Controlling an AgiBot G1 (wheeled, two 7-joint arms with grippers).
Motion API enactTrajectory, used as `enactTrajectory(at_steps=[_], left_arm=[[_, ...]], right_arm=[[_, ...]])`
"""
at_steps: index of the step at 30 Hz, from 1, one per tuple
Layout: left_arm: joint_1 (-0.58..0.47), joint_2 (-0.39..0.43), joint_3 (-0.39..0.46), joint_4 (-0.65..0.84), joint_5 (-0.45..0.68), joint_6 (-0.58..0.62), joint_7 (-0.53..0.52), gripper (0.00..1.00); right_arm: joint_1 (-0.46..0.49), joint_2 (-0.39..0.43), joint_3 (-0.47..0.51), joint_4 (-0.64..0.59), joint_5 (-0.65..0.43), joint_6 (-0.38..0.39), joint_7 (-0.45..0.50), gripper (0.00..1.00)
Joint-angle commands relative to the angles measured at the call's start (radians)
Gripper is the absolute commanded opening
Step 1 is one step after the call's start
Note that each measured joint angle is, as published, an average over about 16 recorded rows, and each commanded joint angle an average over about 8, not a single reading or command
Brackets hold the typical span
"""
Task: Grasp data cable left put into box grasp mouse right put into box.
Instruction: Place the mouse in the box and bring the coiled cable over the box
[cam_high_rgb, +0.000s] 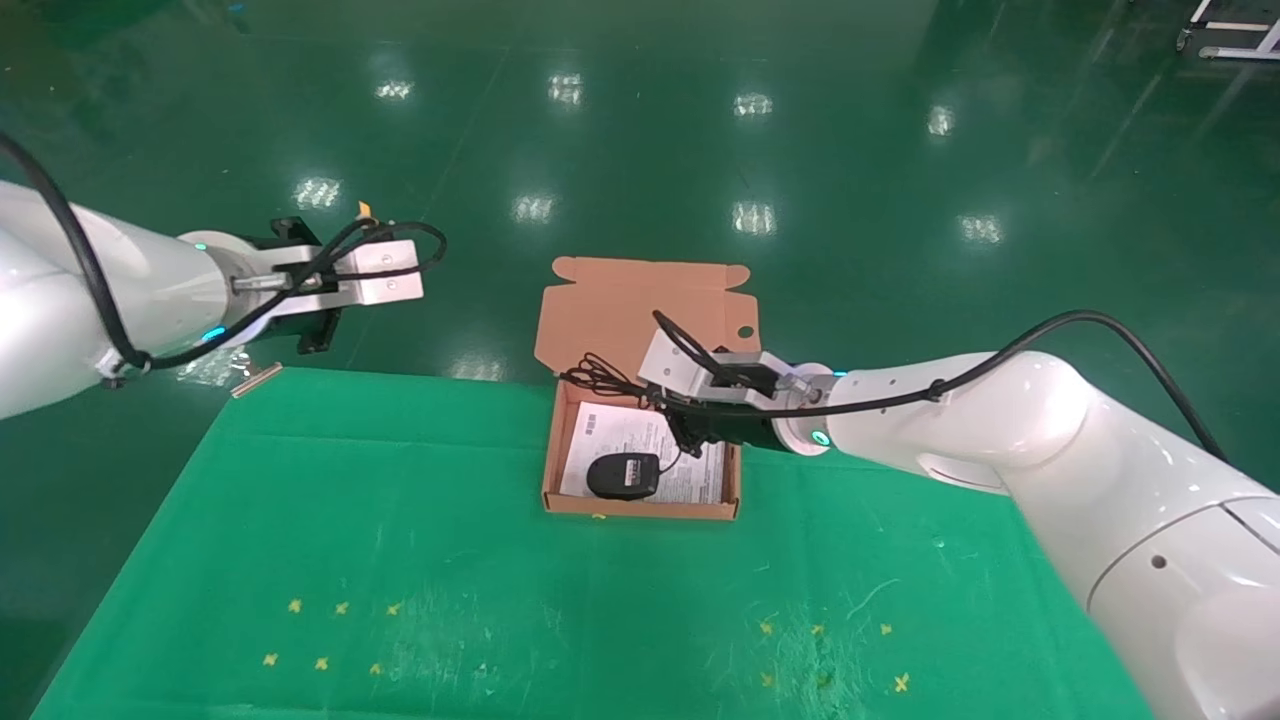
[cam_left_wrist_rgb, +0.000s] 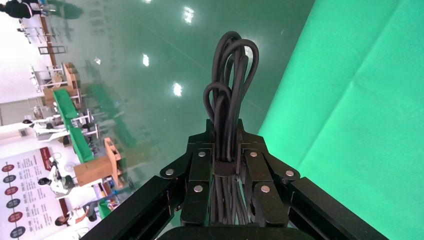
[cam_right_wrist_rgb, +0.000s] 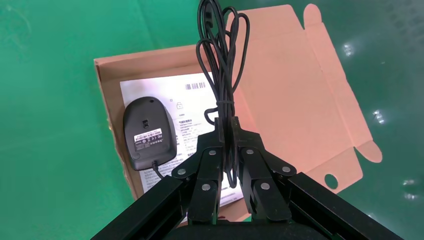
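My left gripper (cam_left_wrist_rgb: 227, 127) is shut on the data cable (cam_left_wrist_rgb: 229, 80), a thick black bundle of loops sticking out past the fingers. It is held up off the table's far left corner (cam_high_rgb: 300, 285). My right gripper (cam_right_wrist_rgb: 227, 131) is shut on the mouse's thin coiled cord (cam_right_wrist_rgb: 222, 65) above the box, over its right part (cam_high_rgb: 690, 430). The mouse (cam_right_wrist_rgb: 149, 132) lies in the box with its labelled underside up, on the white printed sheet (cam_right_wrist_rgb: 187, 97). It also shows in the head view (cam_high_rgb: 623, 475). The salmon-orange box (cam_high_rgb: 640, 508) has its flap lid (cam_high_rgb: 640, 310) open toward the far side.
The green table cloth (cam_high_rgb: 400, 560) has small yellow cross marks at front left and front right. A shiny green floor lies beyond the table's far edge. A small tan strip (cam_high_rgb: 256, 379) lies at the table's far left corner.
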Motion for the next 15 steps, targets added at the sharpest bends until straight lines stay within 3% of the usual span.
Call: enactTrajectory(at_steps=[1, 15], left_arm=[[-0.001, -0.001, 0.000, 0.000, 0.000, 0.002, 0.000, 0.00], [0.057, 0.071, 0.023, 0.030, -0.025, -0.094, 0.015, 0.00]], right_arm=[[-0.002, 0.001, -0.008, 0.001, 0.007, 0.004, 0.000, 1.00], [-0.008, 0.065, -0.029, 0.060, 0.002, -0.001, 0.019, 1.00]])
